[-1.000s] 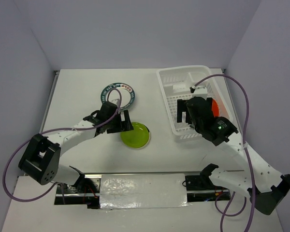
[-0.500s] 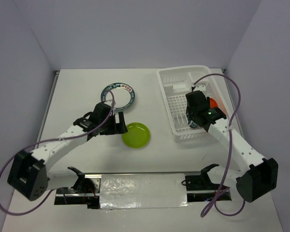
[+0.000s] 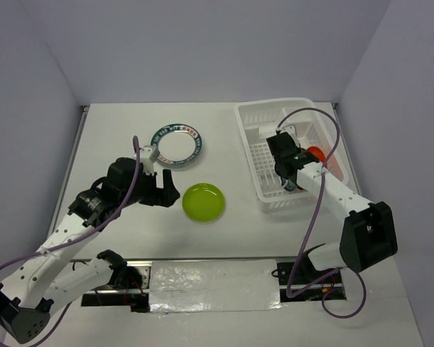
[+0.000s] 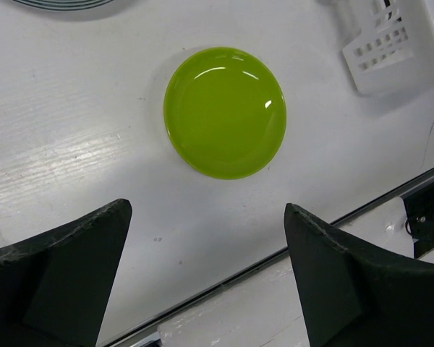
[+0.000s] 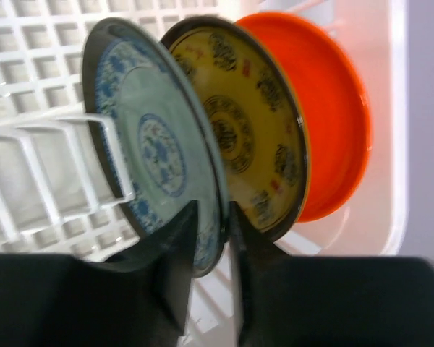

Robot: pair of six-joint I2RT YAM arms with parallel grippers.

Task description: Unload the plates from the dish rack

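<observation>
- Three plates stand on edge in the dish rack (image 3: 257,116), one behind another: blue-patterned plate (image 5: 155,144) in front, yellow patterned plate (image 5: 253,144) in the middle, orange-red plate (image 5: 333,123) at the back near the rack wall; all three tilt the same way
- Blue-patterned plate: its front face rests against a white divider loop (image 5: 79,170) of the rack; its lower rim sits between the fingers of the right claw (image 5: 211,217)
- Right claw: reaches into the rack; fingers drawn narrow, one on each face of the blue-patterned plate's rim, still closing on it; the yellow patterned plate lies just beside the outer finger
- Lime green plate (image 4: 225,112): flat on the white surface (image 3: 116,130), outside the rack, near its front corner; just ahead of the left claw (image 4: 206,210) and apart from it
- Left claw: fingers spread wide apart; holds nothing; hangs over bare surface with the lime green plate centred ahead between the fingers
- Teal-rimmed plate (image 3: 176,143): flat on the surface, beyond the lime green plate, touching neither claw
</observation>
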